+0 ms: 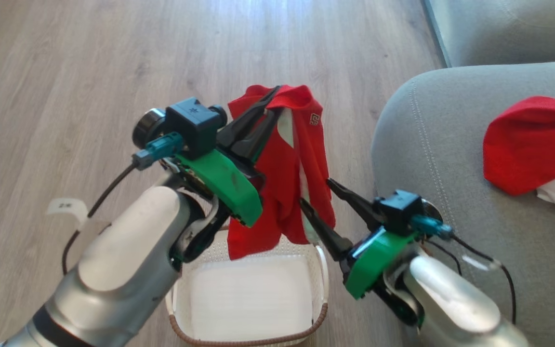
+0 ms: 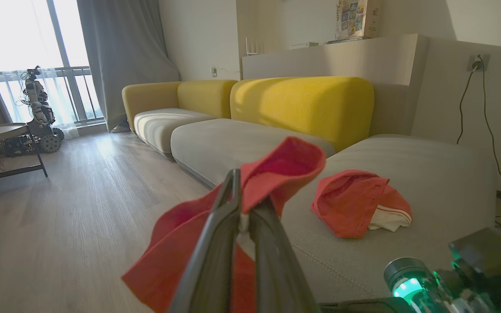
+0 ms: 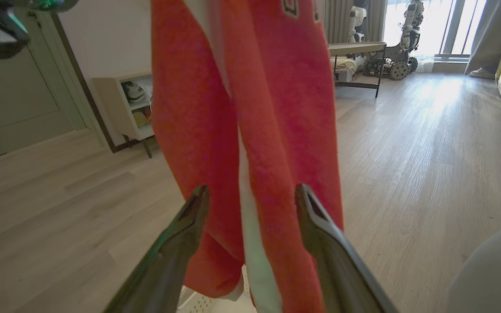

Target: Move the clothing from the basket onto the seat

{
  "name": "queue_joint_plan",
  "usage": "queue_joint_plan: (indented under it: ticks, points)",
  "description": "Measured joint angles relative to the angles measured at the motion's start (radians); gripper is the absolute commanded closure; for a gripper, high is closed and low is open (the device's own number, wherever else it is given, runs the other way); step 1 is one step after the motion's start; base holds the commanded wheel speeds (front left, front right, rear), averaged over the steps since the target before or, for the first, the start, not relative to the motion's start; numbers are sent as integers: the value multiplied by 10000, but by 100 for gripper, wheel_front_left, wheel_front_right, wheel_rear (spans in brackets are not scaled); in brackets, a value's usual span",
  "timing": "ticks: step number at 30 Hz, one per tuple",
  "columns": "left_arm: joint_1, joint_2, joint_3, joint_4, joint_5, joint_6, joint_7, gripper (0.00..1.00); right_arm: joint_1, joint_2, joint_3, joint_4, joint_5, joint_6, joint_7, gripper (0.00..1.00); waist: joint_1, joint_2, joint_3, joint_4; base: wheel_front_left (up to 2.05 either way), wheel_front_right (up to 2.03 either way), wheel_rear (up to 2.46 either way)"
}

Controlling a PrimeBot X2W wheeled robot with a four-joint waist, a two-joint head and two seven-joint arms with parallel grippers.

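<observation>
At centre frame the left gripper pinches the red garment by its top, hanging it over the basket — the right gripper, jaws spread, straddles its lower part — likely steadying it toward the seat, right.

Bare seat beside heaped clothing

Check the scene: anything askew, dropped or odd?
Nothing stands out. The left gripper holds a red garment hanging over the basket, the open right gripper straddles it, and a second garment lies crumpled on the seat.
</observation>
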Motion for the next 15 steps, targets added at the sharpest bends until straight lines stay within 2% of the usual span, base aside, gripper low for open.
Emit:
queue_joint_plan:
  ticks: [9,14,15]
  points:
    - [-2,-336,-385,2,-2,-180,42,100,-1851,61,1666,2115,855,0,-2,0,0,0,14,523,0,0,0]
    - [-2,-372,-568,92,-96,-261,44,100,-2255,330,2119,2964,1402,0,-63,0,0,0,12,769,0,0,0]
    - [-2,-372,-575,92,-96,-261,44,100,-2284,366,2176,3076,1473,0,-65,16,0,0,13,801,0,0,0]
